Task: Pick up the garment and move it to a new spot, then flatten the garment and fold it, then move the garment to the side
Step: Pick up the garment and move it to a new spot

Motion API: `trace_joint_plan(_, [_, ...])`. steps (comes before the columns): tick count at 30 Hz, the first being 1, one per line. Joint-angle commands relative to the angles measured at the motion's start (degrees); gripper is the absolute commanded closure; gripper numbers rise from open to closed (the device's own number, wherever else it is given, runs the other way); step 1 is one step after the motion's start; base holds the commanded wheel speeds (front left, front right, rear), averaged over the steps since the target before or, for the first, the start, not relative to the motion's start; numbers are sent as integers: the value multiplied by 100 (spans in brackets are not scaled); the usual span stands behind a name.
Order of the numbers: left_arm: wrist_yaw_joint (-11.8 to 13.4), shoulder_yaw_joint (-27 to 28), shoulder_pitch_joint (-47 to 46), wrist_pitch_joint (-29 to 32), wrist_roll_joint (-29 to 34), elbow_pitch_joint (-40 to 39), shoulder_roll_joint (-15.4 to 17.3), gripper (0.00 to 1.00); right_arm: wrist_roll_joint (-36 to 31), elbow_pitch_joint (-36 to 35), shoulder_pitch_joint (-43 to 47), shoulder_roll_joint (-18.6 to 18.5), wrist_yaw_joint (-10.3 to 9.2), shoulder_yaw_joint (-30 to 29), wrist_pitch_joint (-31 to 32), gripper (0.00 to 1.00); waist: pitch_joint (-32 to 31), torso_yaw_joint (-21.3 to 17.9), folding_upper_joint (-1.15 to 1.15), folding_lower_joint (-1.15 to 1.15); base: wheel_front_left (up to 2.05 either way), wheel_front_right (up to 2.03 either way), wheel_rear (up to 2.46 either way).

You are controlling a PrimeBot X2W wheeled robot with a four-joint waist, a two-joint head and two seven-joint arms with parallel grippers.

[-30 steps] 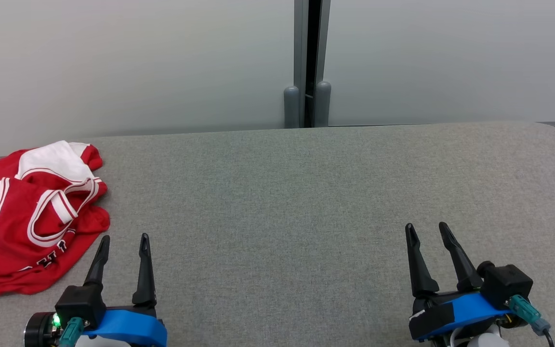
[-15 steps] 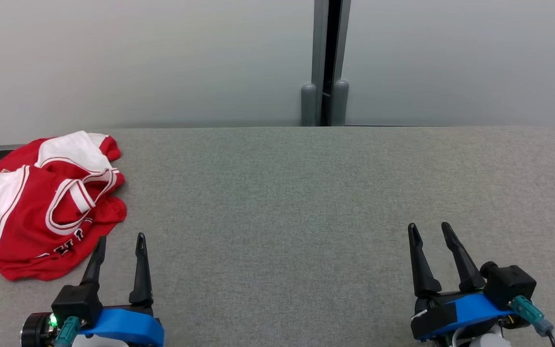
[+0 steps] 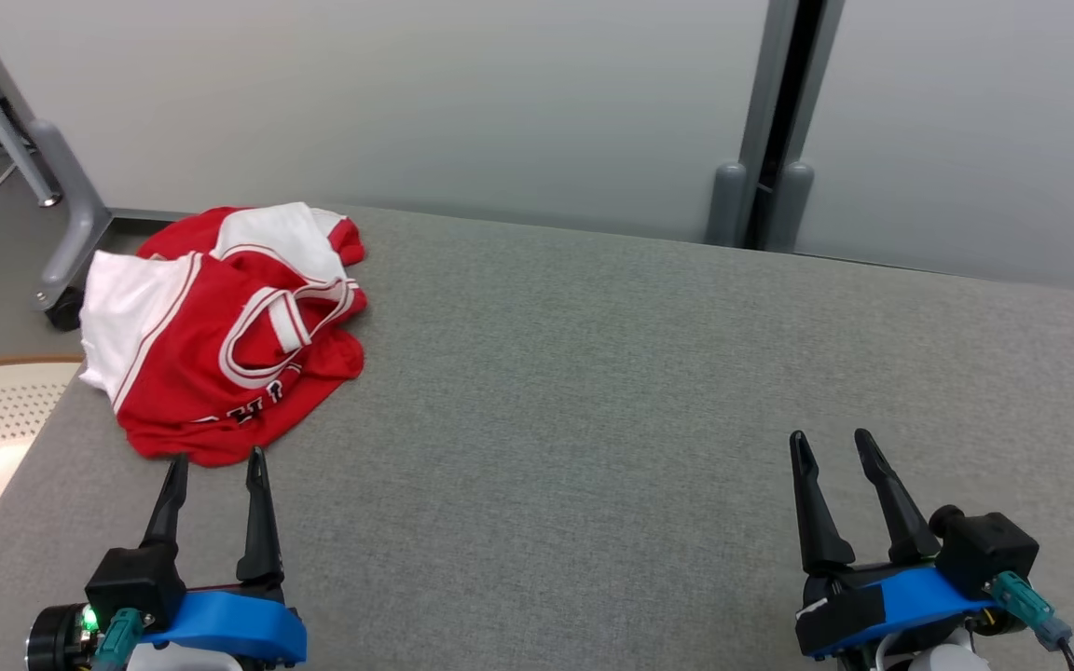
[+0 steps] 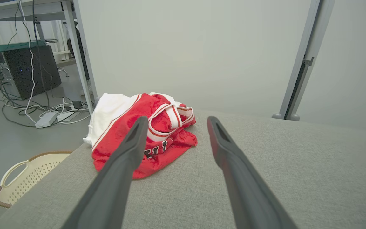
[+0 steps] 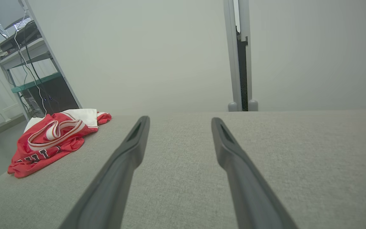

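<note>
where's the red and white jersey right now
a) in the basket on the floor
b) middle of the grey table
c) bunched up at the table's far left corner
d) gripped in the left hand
C: the garment lies crumpled at the far left corner of the table, just ahead of the open left hand.

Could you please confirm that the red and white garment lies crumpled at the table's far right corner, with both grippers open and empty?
Not quite: the garment lies crumpled at the table's far left corner, as the head view shows. The left gripper and right gripper are indeed open and empty.
</note>
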Motion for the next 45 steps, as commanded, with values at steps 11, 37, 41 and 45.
trace_joint_plan(11, [27, 142, -35, -20, 54, -63, 22, 0, -24, -4, -83, -20, -1, 25, -6, 0, 128, 1013, 0, 0, 0, 0, 0])
trace_joint_plan(37, [-64, 452, -371, -19, 113, -202, 57, 0, -214, -9, -302, -41, -1, 90, -6, 0, 494, 982, 0, 0, 0, 0, 0])
trace_joint_plan(41, [-153, 523, -912, -20, 157, -178, 135, 0, -283, -80, -463, -122, 0, 148, -6, 0, 797, 707, 0, 0, 0, 0, 0])
trace_joint_plan(45, [-235, 656, -1621, -19, 157, -34, 277, 0, -319, -181, -703, -272, 0, 225, -6, 0, 1204, 388, 0, 0, 0, 0, 0])
